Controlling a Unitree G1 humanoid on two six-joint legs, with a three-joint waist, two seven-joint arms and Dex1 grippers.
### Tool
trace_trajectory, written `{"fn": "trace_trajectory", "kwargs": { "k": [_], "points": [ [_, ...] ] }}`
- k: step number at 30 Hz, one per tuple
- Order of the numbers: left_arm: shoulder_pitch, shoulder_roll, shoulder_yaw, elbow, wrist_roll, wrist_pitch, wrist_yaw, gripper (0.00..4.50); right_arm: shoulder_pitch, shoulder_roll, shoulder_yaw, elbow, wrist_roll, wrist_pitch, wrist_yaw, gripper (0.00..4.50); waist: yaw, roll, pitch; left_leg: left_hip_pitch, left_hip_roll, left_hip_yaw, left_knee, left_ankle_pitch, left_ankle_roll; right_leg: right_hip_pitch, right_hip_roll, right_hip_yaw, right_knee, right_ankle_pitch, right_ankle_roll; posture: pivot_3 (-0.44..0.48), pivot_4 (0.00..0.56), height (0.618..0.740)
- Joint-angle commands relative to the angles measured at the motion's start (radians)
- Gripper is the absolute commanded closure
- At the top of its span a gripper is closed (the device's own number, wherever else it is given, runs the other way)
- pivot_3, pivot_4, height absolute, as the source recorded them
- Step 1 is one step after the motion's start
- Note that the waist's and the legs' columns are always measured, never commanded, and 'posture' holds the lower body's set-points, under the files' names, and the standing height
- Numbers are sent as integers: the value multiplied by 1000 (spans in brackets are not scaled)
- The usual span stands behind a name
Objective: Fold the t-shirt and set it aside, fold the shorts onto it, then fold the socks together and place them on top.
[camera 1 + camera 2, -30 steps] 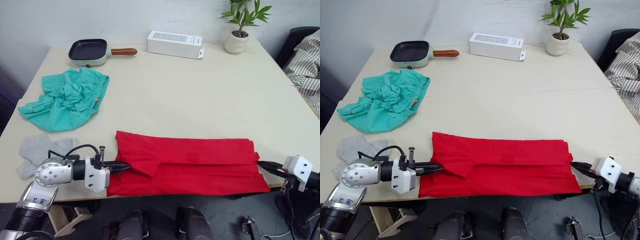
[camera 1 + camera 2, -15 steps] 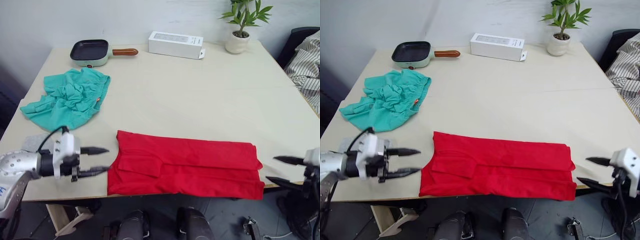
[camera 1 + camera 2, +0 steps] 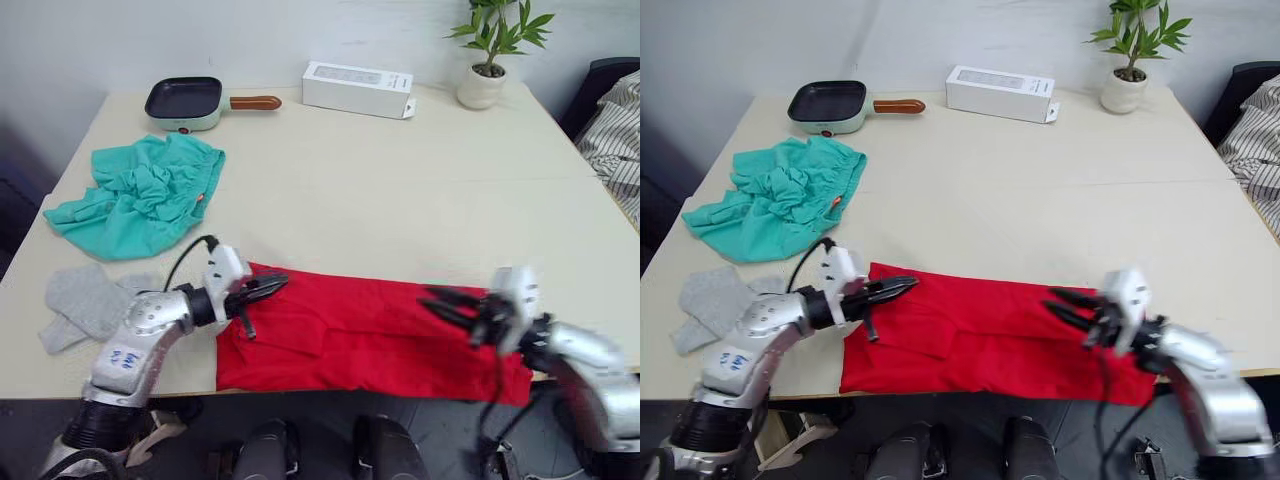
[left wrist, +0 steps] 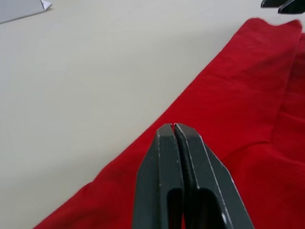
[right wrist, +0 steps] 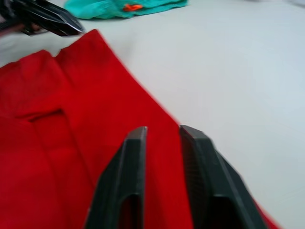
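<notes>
The red t-shirt (image 3: pixel 370 335) lies folded into a long band along the table's near edge. My left gripper (image 3: pixel 272 285) hovers over the band's far left corner with its fingers (image 4: pixel 174 126) pressed shut and no cloth between them. My right gripper (image 3: pixel 432 300) is over the band's right part, pointing left, and its fingers (image 5: pixel 136 143) are a narrow gap apart with nothing in them. The teal shorts (image 3: pixel 140 190) lie crumpled at the far left. The grey socks (image 3: pixel 85 300) lie flat near the left front corner.
A mint-green frying pan (image 3: pixel 185 100), a white box (image 3: pixel 358 88) and a potted plant (image 3: pixel 490 70) stand along the table's far edge. Striped cloth (image 3: pixel 620 130) hangs beyond the right side. The t-shirt's near hem reaches the table's front edge (image 3: pixel 60 392).
Both grippers have come inward from beyond the t-shirt's ends to above it. The left gripper has shut. The t-shirt has stayed flat where it was.
</notes>
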Motion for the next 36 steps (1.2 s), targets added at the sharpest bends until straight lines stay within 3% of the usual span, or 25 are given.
{"fn": "trace_trajectory", "kwargs": {
  "k": [1, 6, 10, 16, 23, 26, 28, 29, 32, 36],
  "points": [
    [6, -42, -1, 43, 76, -18, 90, 4500, 15, 60, 105, -15, -151, -72, -108, 4492, 1, 0, 0, 0, 0, 0, 1, 0, 0, 0, 0, 0, 0, 0, 0, 0, 150, 740],
    [19, -53, -16, 103, 179, -14, 157, 4500, 31, 128, 104, 75, -253, -121, -249, 4492, 1, -3, -2, 0, 0, 0, 0, 0, 0, 0, 0, -1, 0, 0, 0, 0, 150, 740],
    [18, -61, 25, 119, 167, -3, 165, 4500, 48, 133, -60, 184, -203, -153, -320, 4492, 2, -5, -5, 1, 0, 0, 0, 0, 0, 1, -1, 0, 0, 0, 0, 0, 150, 740],
    [-7, -68, 80, 189, 144, -45, 146, 4500, 103, 46, -240, 349, -147, -285, -257, 4492, 1, -8, -8, 1, 0, -1, 0, -1, 1, 2, -1, 0, 0, 0, 0, 0, 150, 740],
    [-28, -57, 82, 259, 84, -124, -10, 4500, 72, 28, -395, 467, -36, -313, -227, 4492, -1, -8, -8, 2, 1, -1, 0, 0, 1, 2, -1, 0, 0, 0, -1, 0, 150, 740],
    [-13, -64, 126, 235, -21, -83, -85, 4500, 55, 6, -425, 383, 111, -202, -150, 4492, -4, -7, -8, 2, 1, 0, -1, 0, 1, 1, -2, 1, 0, 0, -1, 0, 150, 740],
    [2, -30, 125, 200, -59, -89, -177, 4500, 39, -77, -423, 306, 213, -69, -49, 4492, -8, -5, -7, 2, 2, 0, -1, 0, 1, 1, -3, 1, 0, 0, -1, 0, 150, 740],
    [12, -14, 127, 178, -75, -102, -220, 4324, 35, -137, -413, 292, 235, -15, 14, 4500, -9, -4, -7, 1, 2, 0, -1, 0, 1, 1, -4, 1, 0, 0, -1, 0, 150, 740],
    [29, 22, 145, 99, -143, -126, -324, 3654, -11, -320, -351, 383, 175, 19, 198, 3917, -9, -4, -7, 1, 2, -1, -1, 0, 2, 1, -5, 1, 0, 0, -1, 0, 150, 740],
    [61, 72, 147, 1, -183, -159, -428, 2421, -165, -469, -196, 605, 53, -16, 420, 2590, -7, -5, -7, 2, 2, -1, 0, -1, 2, 2, -4, -1, -1, -1, -2, 0, 150, 740]
  ]
}}
